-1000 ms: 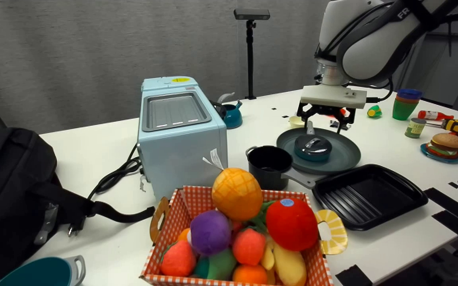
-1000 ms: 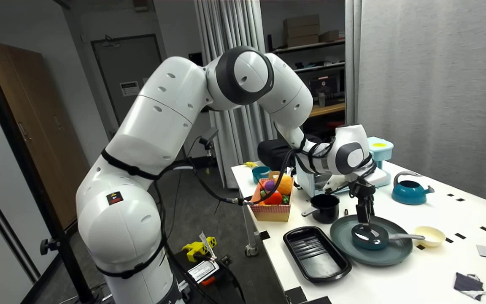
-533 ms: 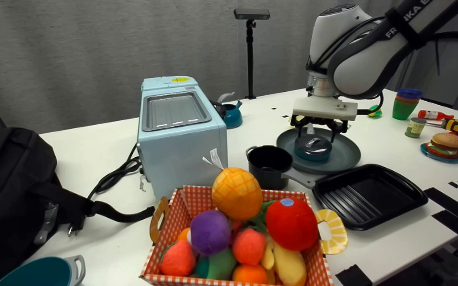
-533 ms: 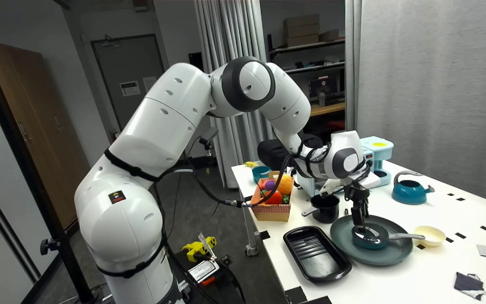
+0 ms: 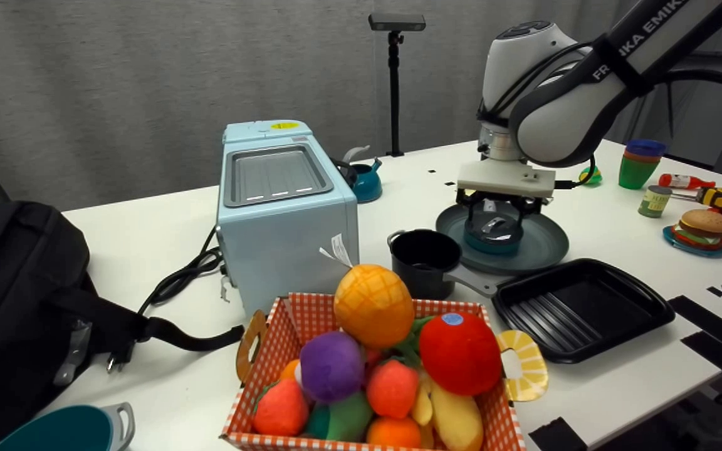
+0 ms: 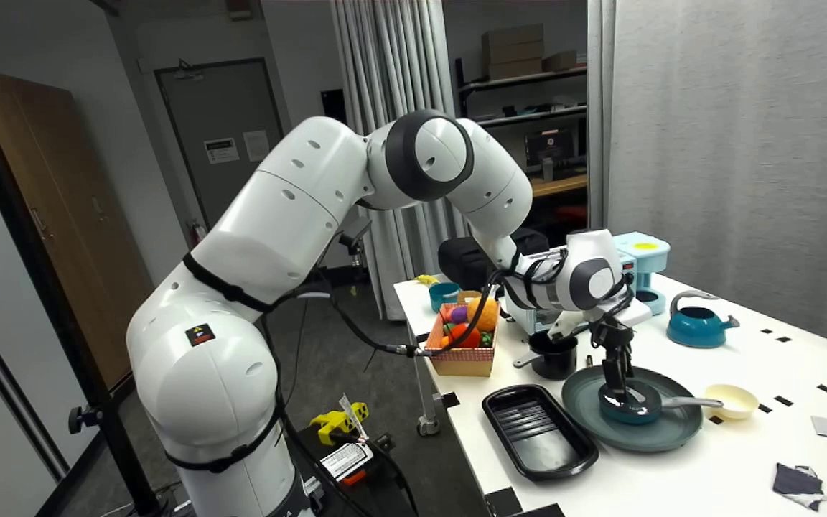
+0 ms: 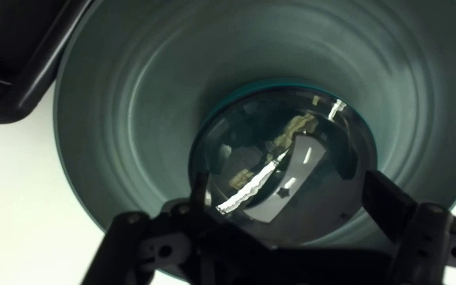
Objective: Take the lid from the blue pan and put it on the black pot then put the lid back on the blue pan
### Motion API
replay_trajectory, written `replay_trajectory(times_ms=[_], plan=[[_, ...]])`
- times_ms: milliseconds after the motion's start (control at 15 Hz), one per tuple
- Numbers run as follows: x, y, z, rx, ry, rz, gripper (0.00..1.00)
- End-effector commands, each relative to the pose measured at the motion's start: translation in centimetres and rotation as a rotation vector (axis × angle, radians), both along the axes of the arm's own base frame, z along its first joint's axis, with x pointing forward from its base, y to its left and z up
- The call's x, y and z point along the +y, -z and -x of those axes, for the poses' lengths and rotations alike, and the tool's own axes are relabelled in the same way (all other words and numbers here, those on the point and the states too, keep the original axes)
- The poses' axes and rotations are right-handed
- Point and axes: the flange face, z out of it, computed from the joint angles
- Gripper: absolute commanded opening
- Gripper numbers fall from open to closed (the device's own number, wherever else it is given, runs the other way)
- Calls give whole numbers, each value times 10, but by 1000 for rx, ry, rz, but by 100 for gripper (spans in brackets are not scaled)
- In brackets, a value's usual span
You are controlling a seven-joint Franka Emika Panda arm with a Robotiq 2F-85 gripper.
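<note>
The lid (image 5: pixel 502 233) is round, dark and glossy with a grey strap-like handle across its top. It sits on the small teal-blue pan (image 5: pixel 492 248), whose grey handle (image 6: pixel 693 402) points away. The wrist view shows the lid (image 7: pixel 319 194) close below me, with the teal rim (image 7: pixel 275 82) at its edge. My gripper (image 7: pixel 291 190) is open, one finger on each side of the lid, with the lid's handle in the gap. I cannot tell if the fingers (image 7: pixel 388 206) touch it. The black pot (image 5: pixel 412 279) stands uncovered beside, outside the wrist view.
A wide grey-green dish (image 5: pixel 546 241) lies under the small pan. A black ridged grill pan (image 6: pixel 539 431) lies beside the dish. A fruit basket (image 5: pixel 289 307), a light-blue oven (image 5: pixel 286 250), a teal kettle (image 6: pixel 697 329) and a cream bowl (image 6: pixel 733 402) stand around.
My gripper has moved down and sideways from above the dish, so its open fingers now straddle the lid. The lid, the small pan and the pot have not moved.
</note>
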Motion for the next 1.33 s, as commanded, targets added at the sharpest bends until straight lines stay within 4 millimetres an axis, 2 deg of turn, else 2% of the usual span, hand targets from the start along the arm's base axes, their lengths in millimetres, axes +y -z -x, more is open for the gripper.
replay_trajectory(times_ms=[0,67,267,667,800,933,1267], plan=[[-2,5,-10,-35,13,19,71],[-4,6,-11,-36,15,21,71],[-9,4,-14,-40,17,28,46],[-14,-1,-17,-50,23,31,3],[-14,-2,-18,-50,22,31,0],[-12,-7,-16,-54,15,28,4],[-4,-34,-16,-66,-52,22,4]])
